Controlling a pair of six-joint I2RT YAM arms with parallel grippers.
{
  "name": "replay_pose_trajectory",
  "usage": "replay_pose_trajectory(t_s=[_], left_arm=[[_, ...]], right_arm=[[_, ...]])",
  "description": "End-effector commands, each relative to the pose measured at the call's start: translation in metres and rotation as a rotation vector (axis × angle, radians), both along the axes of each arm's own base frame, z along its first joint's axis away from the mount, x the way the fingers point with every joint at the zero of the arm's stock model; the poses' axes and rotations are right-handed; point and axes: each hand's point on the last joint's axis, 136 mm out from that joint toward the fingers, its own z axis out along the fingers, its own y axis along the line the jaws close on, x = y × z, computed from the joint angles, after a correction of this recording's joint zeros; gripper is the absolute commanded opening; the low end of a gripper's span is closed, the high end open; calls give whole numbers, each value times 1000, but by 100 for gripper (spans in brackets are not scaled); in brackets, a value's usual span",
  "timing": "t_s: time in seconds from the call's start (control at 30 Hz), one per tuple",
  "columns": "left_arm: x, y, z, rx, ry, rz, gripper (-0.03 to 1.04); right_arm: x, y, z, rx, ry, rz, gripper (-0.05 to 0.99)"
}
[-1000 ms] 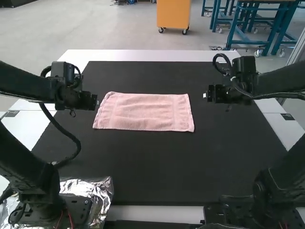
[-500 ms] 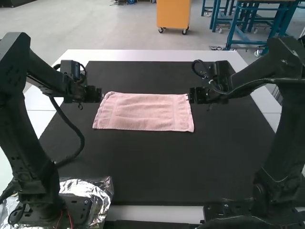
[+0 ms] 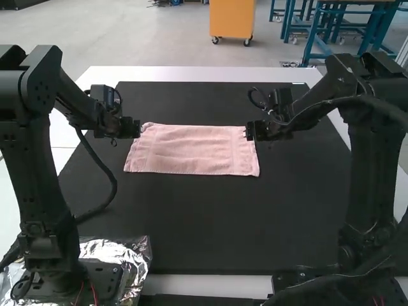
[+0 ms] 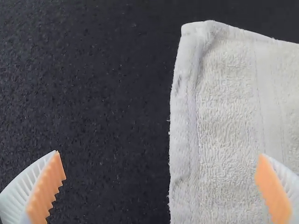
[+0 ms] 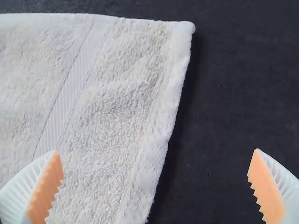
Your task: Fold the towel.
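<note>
looks like a robotics lab; robot arms (image 3: 43,172); black work mat (image 3: 210,223)

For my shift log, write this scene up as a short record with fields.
surface: black mat
towel: pink, oblong, lying flat
left gripper: open, near the towel's far left corner in the high view
right gripper: open, near the far right corner there
held: nothing

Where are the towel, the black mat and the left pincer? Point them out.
Towel (image 3: 193,150): high view, middle of the cloth.
Black mat (image 3: 210,223): high view, bare part nearer the camera.
Left pincer (image 4: 160,164): left wrist view, midway between its open fingertips.
</note>
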Motion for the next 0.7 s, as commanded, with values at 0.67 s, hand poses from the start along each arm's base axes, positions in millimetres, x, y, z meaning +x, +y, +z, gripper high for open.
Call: replay_pose_trajectory(t_s=[0.67], left_arm=[[48, -1, -13, 60, -60, -39, 95]], right_arm=[[34, 13, -30, -41, -1, 0, 91]])
